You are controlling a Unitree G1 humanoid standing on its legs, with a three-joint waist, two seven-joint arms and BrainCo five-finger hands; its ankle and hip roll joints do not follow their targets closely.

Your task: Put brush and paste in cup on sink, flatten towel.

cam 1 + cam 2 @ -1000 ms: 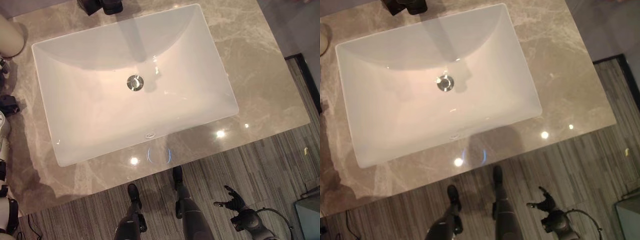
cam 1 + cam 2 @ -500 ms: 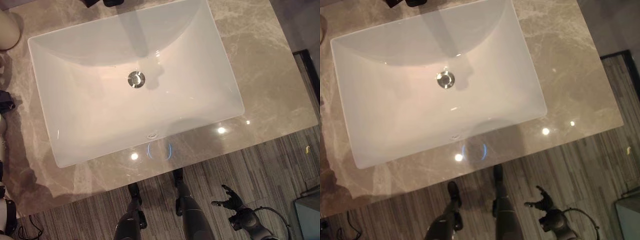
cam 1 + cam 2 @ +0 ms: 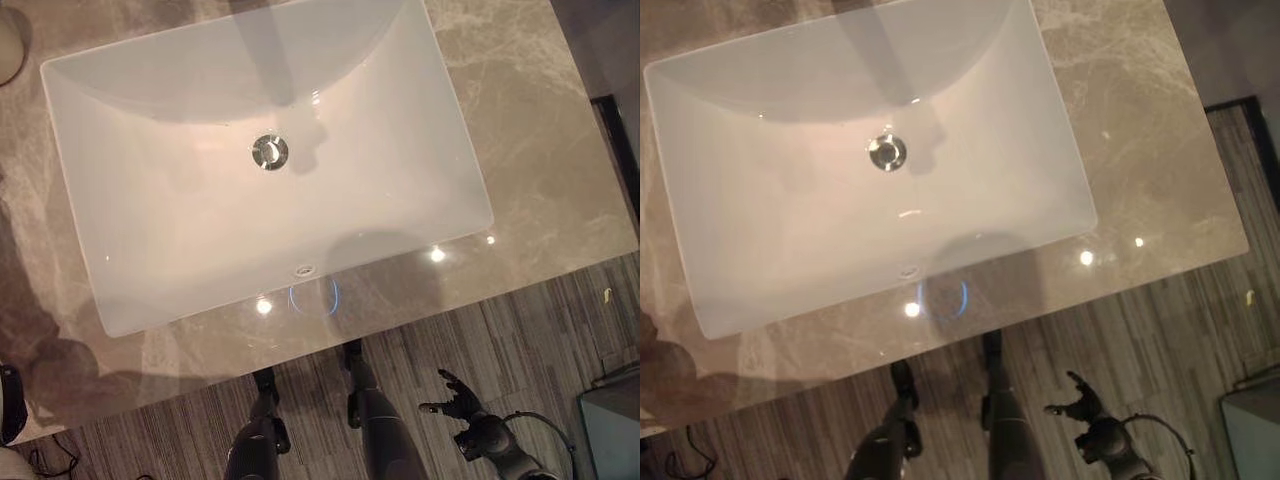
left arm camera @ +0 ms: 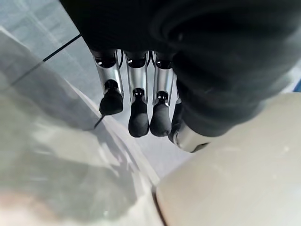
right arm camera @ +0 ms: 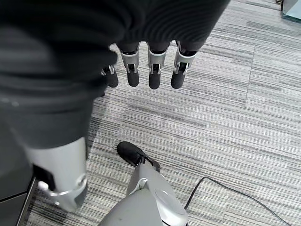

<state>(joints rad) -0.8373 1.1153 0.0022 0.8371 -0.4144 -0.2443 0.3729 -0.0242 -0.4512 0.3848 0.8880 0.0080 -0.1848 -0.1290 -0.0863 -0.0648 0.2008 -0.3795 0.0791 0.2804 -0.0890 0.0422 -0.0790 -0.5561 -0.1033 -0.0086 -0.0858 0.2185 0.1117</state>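
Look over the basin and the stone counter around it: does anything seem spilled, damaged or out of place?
Nothing stands out. The white basin is clean and dry, its drain is uncovered, and the marble counter shows only light reflections.

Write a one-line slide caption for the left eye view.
White rectangular sink with a metal drain set in a grey marble counter; the right hand hangs open above striped flooring.

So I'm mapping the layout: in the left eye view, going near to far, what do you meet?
Right hand over the striped floor → marble counter's front edge → white sink basin → drain.
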